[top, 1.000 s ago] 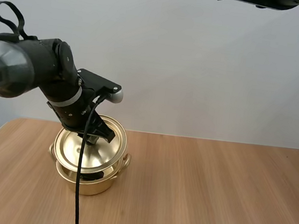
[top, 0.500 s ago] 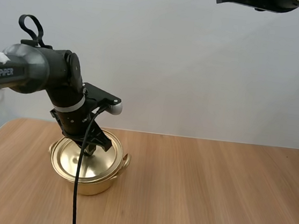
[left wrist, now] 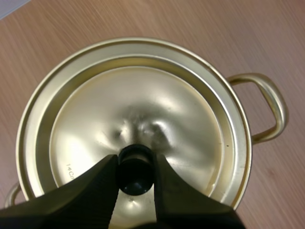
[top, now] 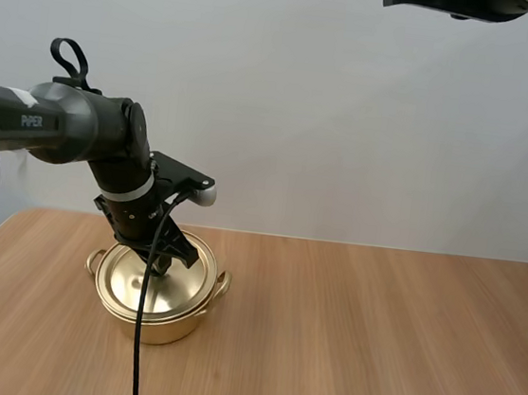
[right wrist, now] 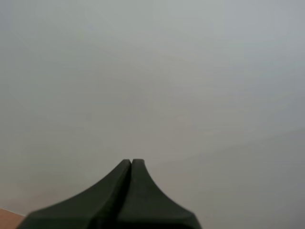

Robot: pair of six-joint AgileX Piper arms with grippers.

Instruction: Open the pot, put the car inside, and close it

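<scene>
A gold pot (top: 157, 318) stands on the wooden table at the left. Its gold lid (top: 150, 280) (left wrist: 138, 129) lies flat on the rim and covers the inside. My left gripper (top: 161, 264) (left wrist: 135, 168) reaches down over the lid, its two black fingers pinched on the lid's black knob (left wrist: 135, 169). One of the pot's side handles (left wrist: 264, 107) sticks out beside the lid. My right gripper (right wrist: 131, 164) is shut on nothing, its fingers together as one dark wedge in front of a plain grey wall.
The wooden table (top: 370, 353) stretches bare to the right of the pot and in front of it. A grey wall stands behind the table.
The left gripper has lowered the lid, which hung tilted above the pot a second ago, onto the pot's rim. The arm has shifted slightly back.
</scene>
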